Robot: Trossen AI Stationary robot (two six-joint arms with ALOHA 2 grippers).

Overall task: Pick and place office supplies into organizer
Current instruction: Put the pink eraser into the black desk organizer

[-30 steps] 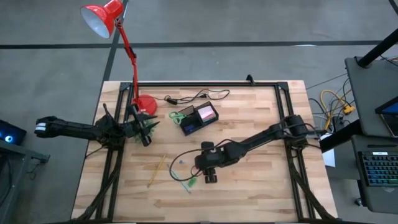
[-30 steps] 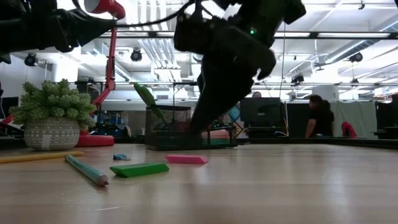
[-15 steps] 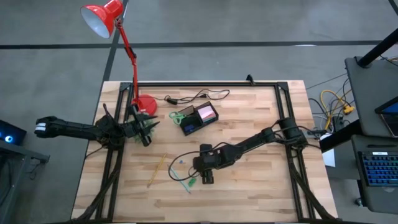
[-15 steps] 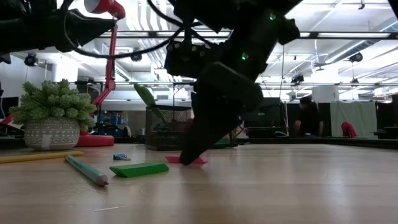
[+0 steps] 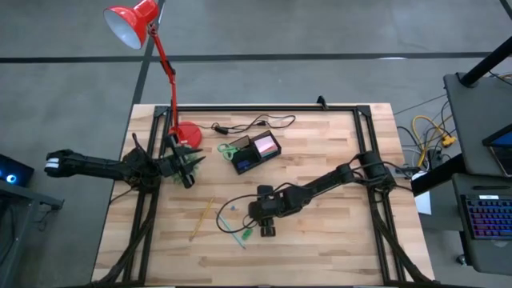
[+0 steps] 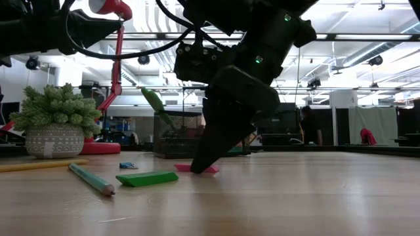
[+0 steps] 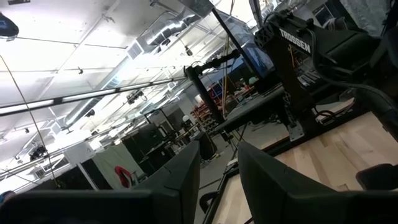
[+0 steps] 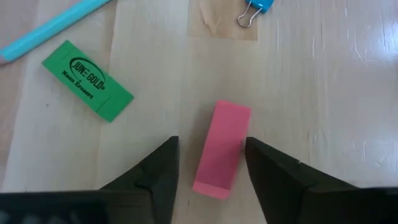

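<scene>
My right hand (image 8: 208,171) is down at the wooden bench (image 8: 323,99), fingers spread astride the small pink rectangular eraser (image 8: 222,148). I judge this the grasp step: next, close and lift. The black organizer tray (image 5: 254,152), well apart, already holds something pink. My left hand (image 5: 186,162) waits near the red lamp base (image 5: 187,134), fingers apart.

- Red lamp (image 5: 133,22): base (image 5: 189,134) at the table's (image 5: 336,240) eleven o'clock, shade hanging past the far edge.
- Black cable (image 5: 254,124) at twelve o'clock, just right of the lamp base.
- Potted plant (image 6: 55,128), low view, at nine o'clock.
- Keyboard (image 5: 488,214), probably, at three o'clock off the table.
</scene>
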